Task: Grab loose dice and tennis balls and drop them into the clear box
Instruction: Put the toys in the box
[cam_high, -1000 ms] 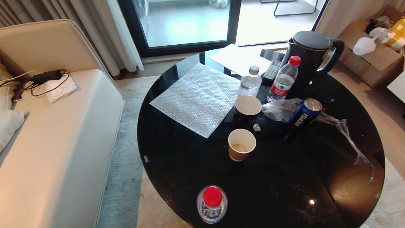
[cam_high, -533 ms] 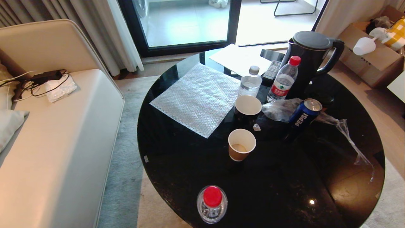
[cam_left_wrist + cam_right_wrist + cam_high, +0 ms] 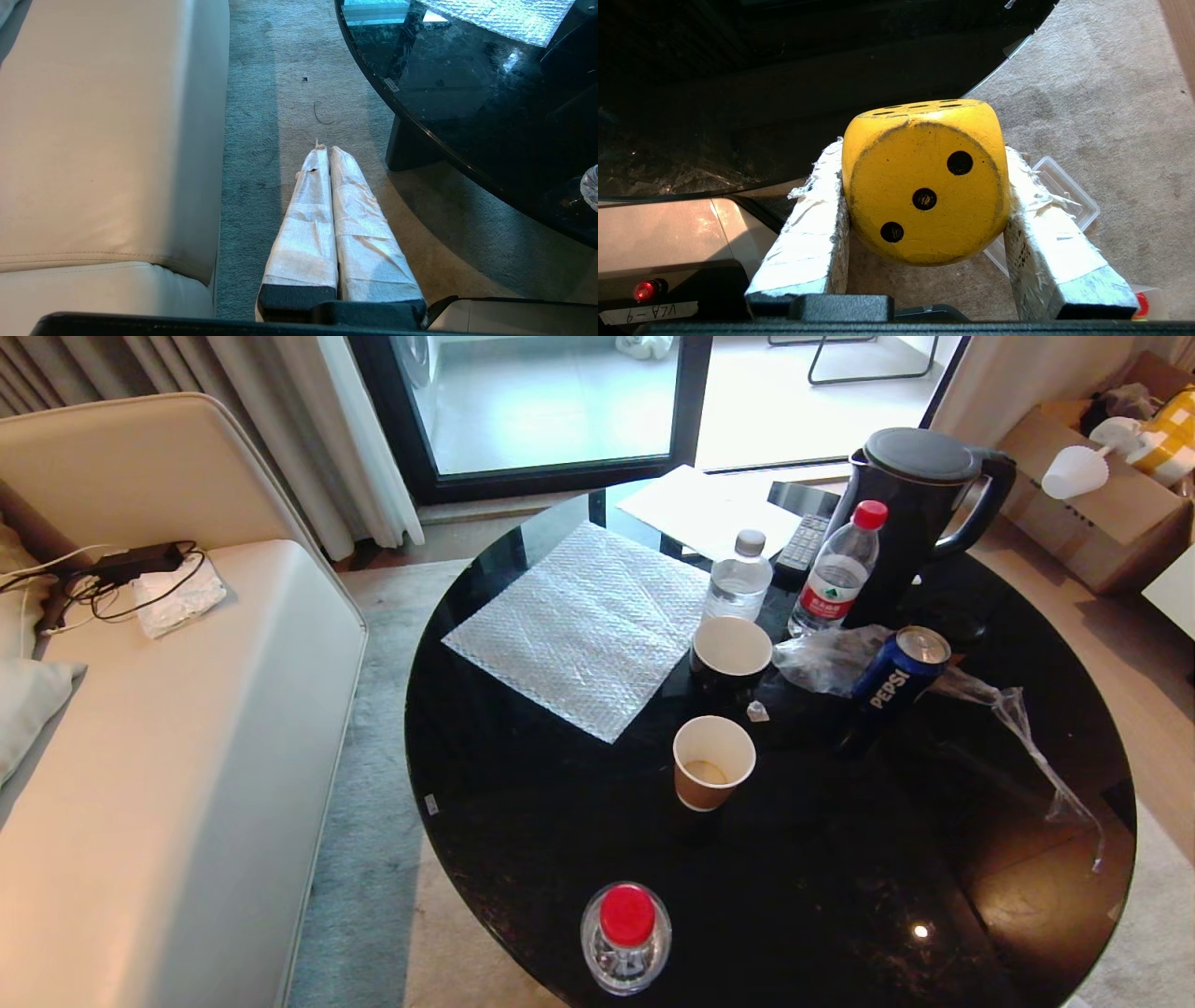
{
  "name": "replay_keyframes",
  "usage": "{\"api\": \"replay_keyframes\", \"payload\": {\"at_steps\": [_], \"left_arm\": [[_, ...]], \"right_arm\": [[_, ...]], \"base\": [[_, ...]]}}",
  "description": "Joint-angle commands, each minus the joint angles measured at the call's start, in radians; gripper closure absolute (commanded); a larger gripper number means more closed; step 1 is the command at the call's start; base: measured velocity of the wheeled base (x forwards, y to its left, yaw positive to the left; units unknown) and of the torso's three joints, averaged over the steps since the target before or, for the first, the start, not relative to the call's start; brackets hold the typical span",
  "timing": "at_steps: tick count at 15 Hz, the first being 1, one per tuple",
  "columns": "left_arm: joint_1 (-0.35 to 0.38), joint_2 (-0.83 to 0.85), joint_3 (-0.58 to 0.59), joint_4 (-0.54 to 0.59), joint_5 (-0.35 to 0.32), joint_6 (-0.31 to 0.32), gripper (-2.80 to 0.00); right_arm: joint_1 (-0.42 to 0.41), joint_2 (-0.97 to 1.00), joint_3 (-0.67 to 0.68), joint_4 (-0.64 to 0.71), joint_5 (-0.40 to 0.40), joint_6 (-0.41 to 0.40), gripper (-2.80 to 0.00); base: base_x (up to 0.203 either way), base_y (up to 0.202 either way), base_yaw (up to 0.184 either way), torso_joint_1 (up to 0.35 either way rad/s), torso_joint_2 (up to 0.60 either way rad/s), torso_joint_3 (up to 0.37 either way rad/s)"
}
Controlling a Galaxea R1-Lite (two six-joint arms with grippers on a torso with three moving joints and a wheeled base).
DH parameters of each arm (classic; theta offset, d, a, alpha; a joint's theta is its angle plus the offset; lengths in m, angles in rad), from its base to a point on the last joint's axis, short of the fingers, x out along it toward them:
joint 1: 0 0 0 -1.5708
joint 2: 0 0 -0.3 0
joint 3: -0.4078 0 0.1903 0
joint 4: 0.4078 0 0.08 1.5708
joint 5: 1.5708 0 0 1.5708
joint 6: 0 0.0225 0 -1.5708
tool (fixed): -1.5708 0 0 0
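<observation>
1. Yellow die (image 3: 924, 186) clamped between the tape-wrapped fingers (image 3: 808, 233) of the right gripper (image 3: 924, 154), centre of the right wrist view; three-pip face toward the camera, top face foreshortened, pips there hard to count.
2. Clear box (image 3: 1064, 196) on the carpet (image 3: 1087, 93) behind the die, right of centre; only one corner and a strip of rim visible, rest hidden by die and right finger. Contents not visible.
3. Dark table edge (image 3: 878, 60) across the upper half of the right wrist view, above the die; glossy top seen from above, nothing readable there.
4. Left gripper (image 3: 327, 149) lower centre of the left wrist view, fingers pressed together, holding nothing, over carpet between the sofa (image 3: 107, 140) on the left and the black round table (image 3: 467, 93) at upper right.
5. Head view: neither arm, nor die, nor box in frame. Black table fills centre-right, carrying bubble wrap (image 3: 583, 625), two paper cups (image 3: 713, 762), Pepsi can (image 3: 898, 678), black kettle (image 3: 920, 513), red-capped bottle (image 3: 838, 569) and another red-capped bottle (image 3: 625, 938) near the bottom edge.
6. No tennis balls or beige die in any view.
</observation>
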Motion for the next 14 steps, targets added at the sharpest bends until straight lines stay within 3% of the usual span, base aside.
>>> {"api": "replay_keyframes", "payload": {"at_steps": [1, 4, 9, 14], "left_arm": [[0.0, 0.0, 0.002, 0.0, 0.0, 0.0, 0.0], [0.0, 0.0, 0.002, 0.0, 0.0, 0.0, 0.0], [0.0, 0.0, 0.0, 0.003, 0.0, 0.003, 0.0], [0.0, 0.0, 0.0, 0.003, 0.0, 0.004, 0.0]], "right_arm": [[0.0, 0.004, 0.0, 0.001, -0.001, -0.001, 0.0], [0.0, 0.004, 0.0, 0.001, -0.001, -0.001, 0.0], [0.009, -0.191, 0.053, -0.039, 0.101, -0.019, 0.0], [0.009, -0.191, 0.053, -0.039, 0.101, -0.019, 0.0]], "base": [[0.0, 0.0, 0.0, 0.0, 0.0, 0.0], [-0.122, 0.0, 0.001, 0.003, 0.0, 0.002], [-0.184, 0.0, -0.001, 0.002, 0.0, 0.003], [-0.181, 0.0, -0.004, 0.005, 0.0, 0.004]]}}
